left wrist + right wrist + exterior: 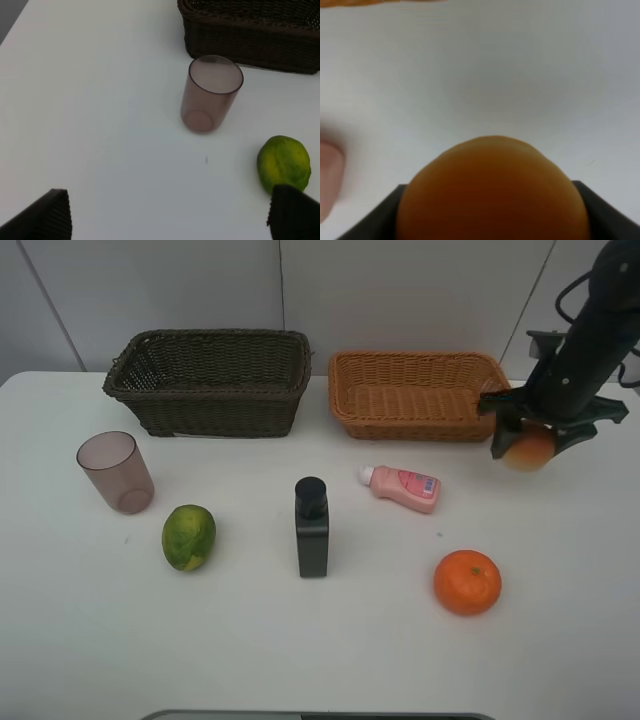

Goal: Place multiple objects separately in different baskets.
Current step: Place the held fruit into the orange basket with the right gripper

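My right gripper [531, 443] is shut on the reddish-yellow peach-like fruit [530, 451], held above the table just right of the light tan basket [415, 358]. In the right wrist view the fruit [492, 192] fills the space between the jaws. The left gripper [170, 215] stands wide open with nothing in it, near the mauve cup [210, 95] and the green-yellow fruit [283, 162]. On the table lie the cup [115, 472], green-yellow fruit [189, 537], black bottle [311, 528], pink bottle [402, 487] and orange [467, 582]. The dark basket [210, 337] holds nothing I can see.
Both baskets stand side by side at the back of the white table, against a pale wall. A blurred pink bottle [327, 175] and a strip of the tan basket [380, 2] show in the right wrist view. The left arm is outside the exterior view.
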Controlling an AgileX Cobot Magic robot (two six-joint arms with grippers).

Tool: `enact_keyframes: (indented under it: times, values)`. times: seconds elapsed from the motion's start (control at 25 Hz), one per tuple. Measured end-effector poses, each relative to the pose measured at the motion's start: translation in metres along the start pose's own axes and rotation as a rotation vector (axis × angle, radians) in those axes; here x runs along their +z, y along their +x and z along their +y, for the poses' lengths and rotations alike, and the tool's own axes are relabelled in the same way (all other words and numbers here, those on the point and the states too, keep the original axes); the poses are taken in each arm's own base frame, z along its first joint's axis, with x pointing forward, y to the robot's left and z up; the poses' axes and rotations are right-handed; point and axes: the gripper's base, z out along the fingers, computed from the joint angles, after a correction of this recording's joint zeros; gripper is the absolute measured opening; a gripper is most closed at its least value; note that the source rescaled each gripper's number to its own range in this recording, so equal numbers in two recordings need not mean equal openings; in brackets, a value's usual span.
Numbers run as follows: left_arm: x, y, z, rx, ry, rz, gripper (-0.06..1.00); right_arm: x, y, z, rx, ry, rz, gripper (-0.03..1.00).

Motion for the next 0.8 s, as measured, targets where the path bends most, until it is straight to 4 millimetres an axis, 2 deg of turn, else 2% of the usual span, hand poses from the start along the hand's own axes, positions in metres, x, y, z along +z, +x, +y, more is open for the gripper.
enact_keyframes:
  times: [0.2, 0.36, 0.64, 0.8]
  values:
    - [0.000, 0.000, 0.000, 0.000, 0.000, 0.000, 1.00, -0.029, -0.017, 0.027, -0.074, -0.010, -0.044, 0.41]
    - [0.000, 0.000, 0.000, 0.000, 0.000, 0.000, 1.00, -0.037, -0.042, 0.046, -0.124, 0.006, -0.074, 0.41]
    - [0.000, 0.000, 0.000, 0.000, 0.000, 0.000, 1.00, -0.027, -0.094, 0.064, -0.146, 0.014, -0.150, 0.41]
    - [0.000, 0.000, 0.000, 0.000, 0.000, 0.000, 1.00, -0.021, -0.115, 0.070, -0.149, 0.015, -0.201, 0.41]
